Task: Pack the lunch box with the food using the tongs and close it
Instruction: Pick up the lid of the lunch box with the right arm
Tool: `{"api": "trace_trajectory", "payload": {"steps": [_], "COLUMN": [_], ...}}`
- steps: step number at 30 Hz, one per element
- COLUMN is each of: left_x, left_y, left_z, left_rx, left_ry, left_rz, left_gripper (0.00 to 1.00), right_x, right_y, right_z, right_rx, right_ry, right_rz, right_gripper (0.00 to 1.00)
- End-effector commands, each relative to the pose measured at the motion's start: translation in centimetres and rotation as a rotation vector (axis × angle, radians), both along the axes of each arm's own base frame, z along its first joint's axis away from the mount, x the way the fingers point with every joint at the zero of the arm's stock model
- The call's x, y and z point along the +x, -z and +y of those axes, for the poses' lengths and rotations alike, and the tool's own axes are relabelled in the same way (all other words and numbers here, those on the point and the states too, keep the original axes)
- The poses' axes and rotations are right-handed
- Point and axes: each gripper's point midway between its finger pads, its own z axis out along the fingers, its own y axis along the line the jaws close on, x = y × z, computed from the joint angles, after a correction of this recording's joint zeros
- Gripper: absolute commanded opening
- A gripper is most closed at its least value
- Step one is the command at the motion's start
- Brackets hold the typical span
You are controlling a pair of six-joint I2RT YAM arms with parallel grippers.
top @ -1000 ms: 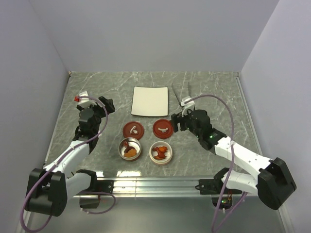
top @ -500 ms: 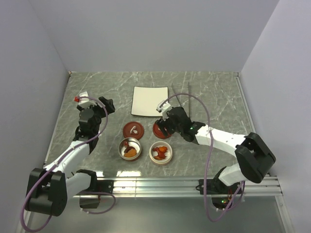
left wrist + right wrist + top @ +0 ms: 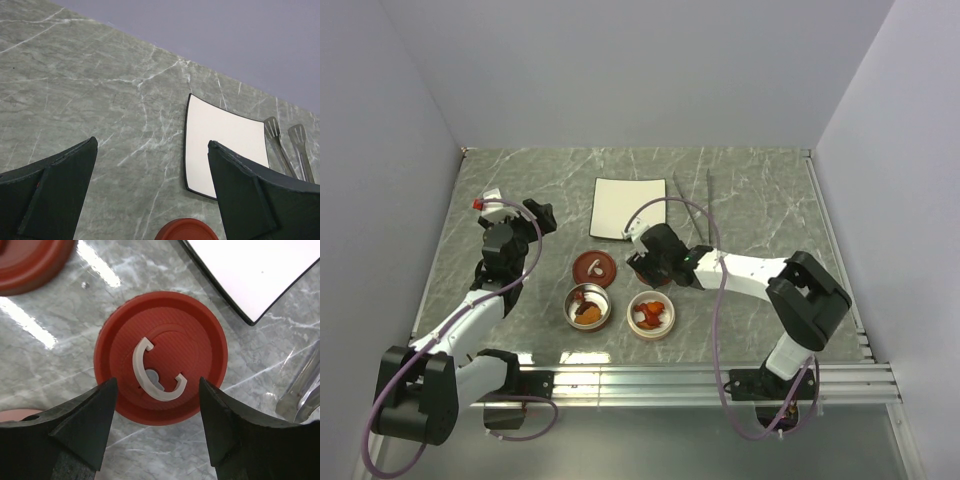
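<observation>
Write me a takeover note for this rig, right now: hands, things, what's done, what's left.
Left hand: open, empty, above the table on its left side.
Right hand: open, empty, fingers either side of the right red lid, not closed on it.
Tongs: lying on the table beside the white plate, which is bare.
Food: in the left tin and right tin.
Other lid: flat behind the left tin.
Done: food looks packed. Left: both lids on.
</observation>
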Motion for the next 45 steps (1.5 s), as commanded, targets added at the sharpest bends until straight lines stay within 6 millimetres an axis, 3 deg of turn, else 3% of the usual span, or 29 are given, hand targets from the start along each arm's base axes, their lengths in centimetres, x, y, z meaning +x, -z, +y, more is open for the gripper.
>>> {"api": "trace_trajectory", "payload": {"steps": [1, 7, 16, 23, 31, 39, 45], "left_x": [0.3, 0.2, 0.2, 0.2, 0.2, 0.0, 0.0], "left_y": [-1.0, -1.0, -1.0, -1.1, -1.1, -1.2, -1.2], "left_z": [-0.2, -0.1, -0.1, -0.1, -0.1, -0.1, -0.2], "left_rx": [-0.003, -0.003, -0.003, -0.005, -0.004, -0.006, -0.007], "left_ry": [0.011, 0.008, 0.008, 0.011, 0.009, 0.009, 0.015], "left_rz": [-0.04, -0.04, -0.042, -0.043, -0.045, -0.049, -0.051], "left_gripper": [0.99, 0.99, 0.99, 0.99, 0.99, 0.99, 0.99], "right_x": [1.0, 1.6, 2.2, 3.0, 3.4, 2.9, 2.6], "right_y": [-0.8, -0.1, 0.4, 1.0, 0.9, -1.4, -5.0], "right_z": [0.2, 0.3, -0.1, -0.7, -0.8, -1.6, -2.6], "right_rx": [-0.033, -0.071, -0.109, -0.155, -0.158, -0.14, -0.122], "right_ry": [0.007, 0.01, 0.019, 0.046, 0.049, 0.077, 0.134], "right_rz": [-0.029, -0.026, -0.031, -0.037, -0.033, -0.044, -0.084], "right_gripper": [0.73, 0.69, 0.43, 0.39, 0.26, 0.13, 0.11]}}
